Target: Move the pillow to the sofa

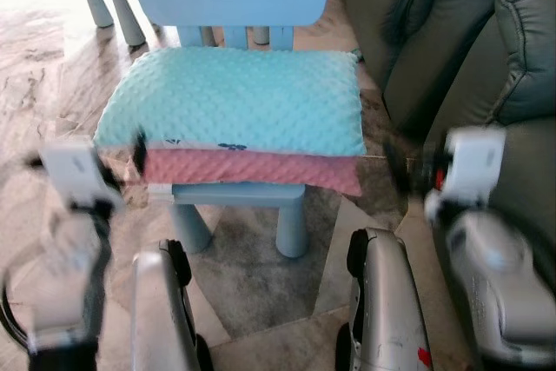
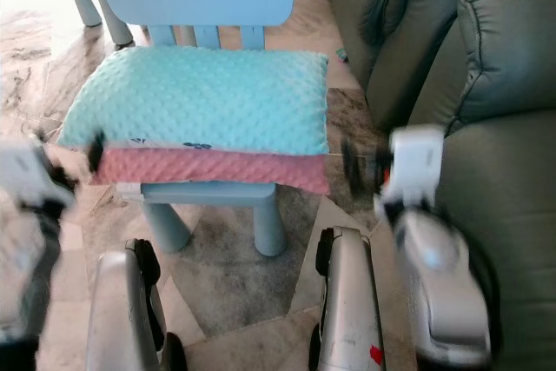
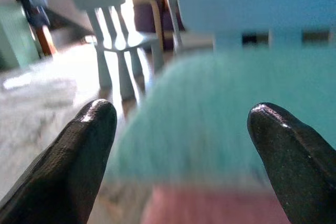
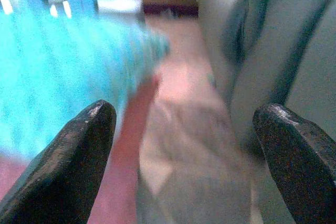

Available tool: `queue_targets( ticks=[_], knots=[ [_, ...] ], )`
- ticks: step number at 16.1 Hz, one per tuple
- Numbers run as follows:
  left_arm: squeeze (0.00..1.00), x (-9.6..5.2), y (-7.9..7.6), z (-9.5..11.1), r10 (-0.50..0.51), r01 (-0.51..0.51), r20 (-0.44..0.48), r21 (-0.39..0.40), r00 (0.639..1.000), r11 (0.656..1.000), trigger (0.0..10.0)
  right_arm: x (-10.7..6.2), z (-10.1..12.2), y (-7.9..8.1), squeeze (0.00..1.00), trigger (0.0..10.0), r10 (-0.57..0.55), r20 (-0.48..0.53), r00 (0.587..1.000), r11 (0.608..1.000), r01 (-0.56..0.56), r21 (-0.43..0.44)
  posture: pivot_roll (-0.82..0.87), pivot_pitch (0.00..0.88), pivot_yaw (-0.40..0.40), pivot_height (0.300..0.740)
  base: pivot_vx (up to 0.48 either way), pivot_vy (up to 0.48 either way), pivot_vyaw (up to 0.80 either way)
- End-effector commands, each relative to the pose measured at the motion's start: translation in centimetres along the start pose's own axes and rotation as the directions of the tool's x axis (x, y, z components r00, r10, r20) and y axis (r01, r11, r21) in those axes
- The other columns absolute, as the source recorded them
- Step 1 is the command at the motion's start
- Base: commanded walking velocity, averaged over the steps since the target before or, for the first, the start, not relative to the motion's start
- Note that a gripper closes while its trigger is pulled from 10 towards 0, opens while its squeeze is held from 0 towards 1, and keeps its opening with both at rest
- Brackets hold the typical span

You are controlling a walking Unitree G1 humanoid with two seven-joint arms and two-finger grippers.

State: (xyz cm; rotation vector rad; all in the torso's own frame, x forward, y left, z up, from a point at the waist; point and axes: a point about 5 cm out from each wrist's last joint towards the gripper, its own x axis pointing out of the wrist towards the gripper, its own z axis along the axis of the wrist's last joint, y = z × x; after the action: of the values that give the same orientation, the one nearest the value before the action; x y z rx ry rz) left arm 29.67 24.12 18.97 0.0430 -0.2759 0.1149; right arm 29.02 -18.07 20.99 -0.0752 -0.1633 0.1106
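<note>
Two silver legs of the robot (image 1: 382, 310) stand at the bottom of the head views, planted on a patterned marble floor (image 1: 261, 293). Just ahead of them is a small light-blue chair (image 1: 239, 197), and on its seat lies the pillow (image 1: 234, 106), a dimpled turquoise cushion with a pink underside showing along its front edge. The pillow covers the whole seat and overhangs it on both sides. To the right of the chair, with a strip of floor between them, sits the grey-green leather sofa (image 1: 469, 49).

Both arms are raised in front of the chair and are blurred. The left tool (image 3: 184, 135) is near the pillow's front left corner; in its wrist view the two black fingers (image 3: 73, 161) stand wide apart with nothing between them, and the turquoise and pink of the pillow lie just beyond the tips. The right tool (image 4: 184, 145) is near the pillow's front right corner, between chair and sofa; its fingers (image 4: 68, 156) are likewise spread wide and empty, with the pillow's corner on one side and the sofa's front on the other. Neither tool touches the pillow.

A second pale chair (image 3: 113, 35) stands farther back on the sunlit floor.
</note>
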Motion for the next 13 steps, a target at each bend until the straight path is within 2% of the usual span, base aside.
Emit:
queue_targets(
  ticks=[1, 2, 3, 5, 7, 8, 9, 10, 11, 12, 13],
  knots=[
    [0.05, 0.1, 1.2, -0.8, 0.039, -0.040, -0.046, -0.016, 0.998, 0.999, 10.0, 0.3, -0.3, -0.2, 0.60, 10.0, -0.009, -0.015, 1.000, 1.000, 0.010, 0.021, -0.06, 0.191, 0.031, 0.375, 0.000, 0.000, 0.00],
    [0.49, 0.4, 1.6, -0.7, 0.052, -0.054, -0.046, -0.034, 0.998, 0.998, 10.0, 0.7, 0.0, -0.2, 1.00, 10.0, -0.007, 0.004, 1.000, 1.000, 0.007, 0.017, -0.06, 0.185, 0.032, 0.375, 0.000, 0.000, 0.00],
    [1.00, 0.8, 2.2, -0.5, 0.087, -0.089, -0.042, -0.056, 0.995, 0.994, 10.0, 1.2, 0.5, -0.2, 1.00, 10.0, -0.003, 0.028, 1.000, 1.000, 0.003, 0.013, -0.05, 0.180, 0.033, 0.375, 0.000, 0.000, 0.00],
    [1.00, 1.2, 2.2, 0.1, 0.081, -0.082, -0.015, -0.066, 0.997, 0.994, 10.0, 1.7, 1.0, -0.2, 1.00, 10.0, -0.001, 0.046, 0.999, 1.000, 0.001, 0.002, -0.06, 0.177, 0.032, 0.375, 0.000, 0.000, 0.00],
    [1.00, 1.3, 2.0, 0.0, 0.078, -0.079, -0.023, -0.086, 0.997, 0.993, 10.0, 1.9, 1.0, -0.2, 1.00, 10.0, -0.001, 0.039, 0.999, 1.000, 0.000, 0.008, -0.05, 0.177, 0.029, 0.375, 0.000, 0.000, 0.00],
    [1.00, 1.8, 1.7, -0.4, 0.056, -0.063, -0.061, -0.128, 0.997, 0.990, 10.0, 2.1, 0.9, -0.2, 1.00, 10.0, 0.010, 0.021, 1.000, 0.999, -0.011, 0.034, -0.05, 0.182, 0.027, 0.375, 0.000, 0.000, 0.00],
    [0.00, 3.1, 1.7, -0.6, 0.051, -0.066, -0.088, -0.181, 0.995, 0.981, 10.0, 2.8, 0.6, -0.1, 0.65, 10.0, 0.044, -0.006, 0.999, 0.993, -0.043, 0.114, -0.05, 0.189, 0.027, 0.375, 0.000, 0.000, 0.00],
    [0.00, 4.2, 1.9, -0.4, 0.058, -0.074, -0.079, -0.214, 0.995, 0.974, 10.0, 3.6, 0.4, 0.0, 0.51, 10.0, 0.072, -0.016, 0.997, 0.977, -0.067, 0.202, -0.05, 0.195, 0.028, 0.375, 0.000, 0.000, 0.00],
    [0.00, 4.9, 2.0, -0.5, 0.060, -0.078, -0.089, -0.208, 0.994, 0.975, 10.0, 4.2, 0.5, 0.2, 0.07, 10.0, 0.105, -0.019, 0.994, 0.966, -0.098, 0.241, -0.06, 0.202, 0.030, 0.375, 0.000, 0.000, 0.00],
    [0.00, 5.7, 2.2, -0.4, 0.071, -0.092, -0.098, -0.226, 0.993, 0.970, 10.0, 5.0, 0.5, 0.6, 0.00, 10.0, 0.161, -0.024, 0.987, 0.936, -0.145, 0.322, -0.07, 0.209, 0.031, 0.375, 0.000, 0.000, 0.00],
    [0.00, 6.6, 2.5, -0.2, 0.080, -0.103, -0.100, -0.250, 0.992, 0.963, 10.0, 5.8, 0.9, 0.4, 0.00, 10.0, 0.185, -0.015, 0.983, 0.929, -0.170, 0.328, -0.07, 0.222, 0.031, 0.375, 0.000, 0.000, 0.00]
  ],
)
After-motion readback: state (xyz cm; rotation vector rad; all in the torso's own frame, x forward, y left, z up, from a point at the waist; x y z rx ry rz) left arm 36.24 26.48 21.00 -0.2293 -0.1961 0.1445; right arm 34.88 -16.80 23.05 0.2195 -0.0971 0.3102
